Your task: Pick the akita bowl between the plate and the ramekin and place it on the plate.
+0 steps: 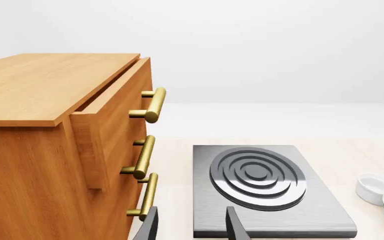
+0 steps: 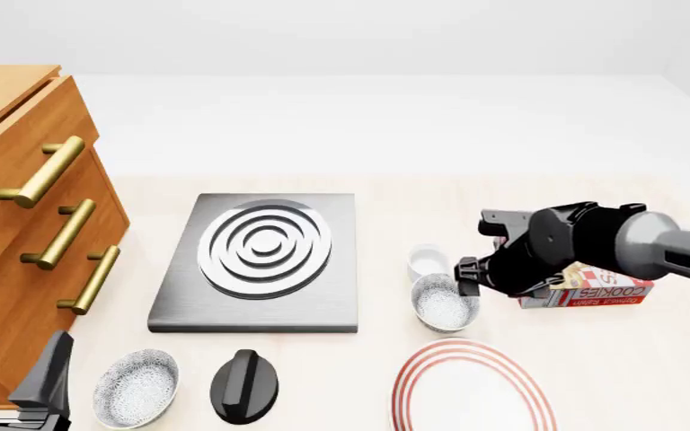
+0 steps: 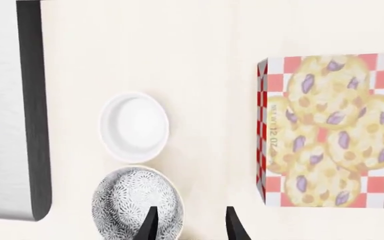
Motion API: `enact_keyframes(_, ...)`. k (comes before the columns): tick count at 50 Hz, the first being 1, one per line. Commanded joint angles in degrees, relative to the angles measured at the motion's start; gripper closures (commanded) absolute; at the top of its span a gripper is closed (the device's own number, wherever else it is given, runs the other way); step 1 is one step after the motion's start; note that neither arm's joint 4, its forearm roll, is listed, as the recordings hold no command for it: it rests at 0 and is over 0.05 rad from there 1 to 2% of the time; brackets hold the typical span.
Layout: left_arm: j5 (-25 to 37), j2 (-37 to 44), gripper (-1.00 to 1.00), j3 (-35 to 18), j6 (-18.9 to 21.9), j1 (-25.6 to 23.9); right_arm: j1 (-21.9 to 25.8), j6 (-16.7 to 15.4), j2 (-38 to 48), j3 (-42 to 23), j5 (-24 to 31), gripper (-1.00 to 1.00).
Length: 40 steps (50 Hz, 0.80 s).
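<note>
Nearest the front camera, at the lower left corner of the frame, the left gripper (image 2: pixel 15 368) hangs with its two dark fingers apart, holding nothing. Just right of it sit a speckled bowl (image 2: pixel 137 388) and a black knob (image 2: pixel 245 386), and the plate (image 2: pixel 474 391), white with thin red rings, fills the bottom edge right of centre.

Above the plate stands the akita bowl (image 2: pixel 445 303), round and upright, mouth up, dark speckled outside and pale speckled inside; being round, it has no long axis. It touches or nearly touches the smaller plain white ramekin (image 2: pixel 427 261) just above it.

At centre right, the right gripper (image 3: pixel 190 222) hovers over the bowl's rim, fingers spread, one above the bowl's inside. Its arm reads "PiPER". The cookie box (image 2: pixel 591 289) behind it reads "COOKIES", upside down.
</note>
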<state>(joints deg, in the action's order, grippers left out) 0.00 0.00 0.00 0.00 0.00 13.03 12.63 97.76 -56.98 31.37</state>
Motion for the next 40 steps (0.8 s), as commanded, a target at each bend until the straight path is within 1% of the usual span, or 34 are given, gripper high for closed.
enact_keyframes(1,0.0,0.0,-1.00,0.0,0.0,0.0,0.0,-0.5,-0.3,2.1,-1.2,-1.00)
enact_keyframes(4,0.0,0.0,-1.00,0.0,0.0,0.0,-0.3,-0.5,0.1,1.7,-1.1,-1.00)
enact_keyframes(5,0.0,0.0,-1.00,0.0,0.0,0.0,0.0,-0.1,0.2,1.8,-1.3,-1.00)
enact_keyframes(7,0.0,0.0,-1.00,0.0,0.0,0.0,-0.3,-0.4,0.4,1.8,-1.3,-1.00)
enact_keyframes(8,0.0,0.0,-1.00,0.0,0.0,0.0,0.1,0.1,0.6,2.0,-1.4,-1.00)
enact_keyframes(9,0.0,0.0,-1.00,0.0,0.0,0.0,-0.1,-0.4,0.7,2.2,-1.6,-1.00)
enact_keyframes(14,0.0,0.0,-1.00,0.0,0.0,0.0,0.5,0.2,1.4,3.3,-2.9,-1.00)
enact_keyframes(17,0.0,0.0,-1.00,0.0,0.0,0.0,0.4,-0.2,1.9,3.8,-3.6,-1.00)
enact_keyframes(25,0.0,0.0,-1.00,0.0,0.0,0.0,1.1,0.6,2.7,4.4,-4.7,-1.00)
enact_keyframes(32,0.0,0.0,-1.00,0.0,0.0,0.0,1.3,0.3,3.4,4.4,-5.2,-1.00)
enact_keyframes(33,0.0,0.0,-1.00,0.0,0.0,0.0,0.7,-0.9,3.4,4.2,-5.1,1.00)
enact_keyframes(34,0.0,0.0,-1.00,0.0,0.0,0.0,0.8,-1.2,3.3,4.2,-5.0,1.00)
enact_keyframes(36,0.0,0.0,-1.00,0.0,0.0,0.0,-0.5,-3.0,3.1,3.9,-4.7,1.00)
enact_keyframes(40,0.0,0.0,-1.00,0.0,0.0,0.0,-0.3,-2.9,3.2,3.8,-4.8,1.00)
